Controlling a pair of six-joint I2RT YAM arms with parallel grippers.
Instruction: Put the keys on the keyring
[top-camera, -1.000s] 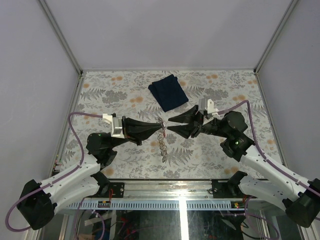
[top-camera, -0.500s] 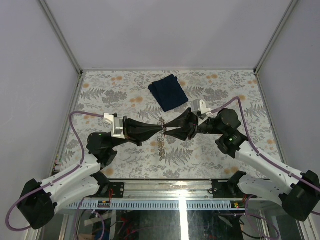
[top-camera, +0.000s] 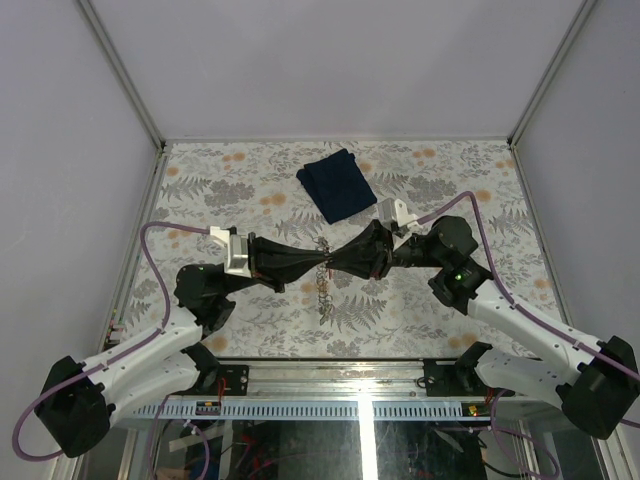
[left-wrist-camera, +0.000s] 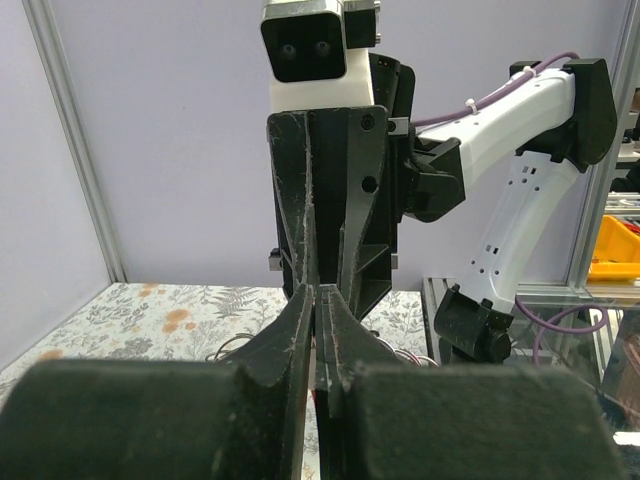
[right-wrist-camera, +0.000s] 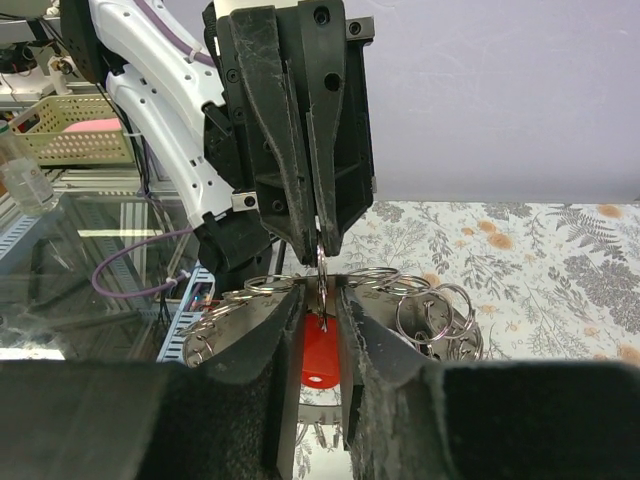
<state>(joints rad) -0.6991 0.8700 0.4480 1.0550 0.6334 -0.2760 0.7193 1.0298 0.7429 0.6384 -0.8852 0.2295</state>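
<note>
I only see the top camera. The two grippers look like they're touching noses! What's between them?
Observer: The left gripper pinches one thin loop of the keyring, which the right wrist camera shows.
Child: Is there a key?
Observer: Yes, a red key shows through the gap between the right gripper's fingers.
Child: Did it grab anything?
Observer: Not yet. Its jaws stand apart on either side of the loop, not touching it.
</note>
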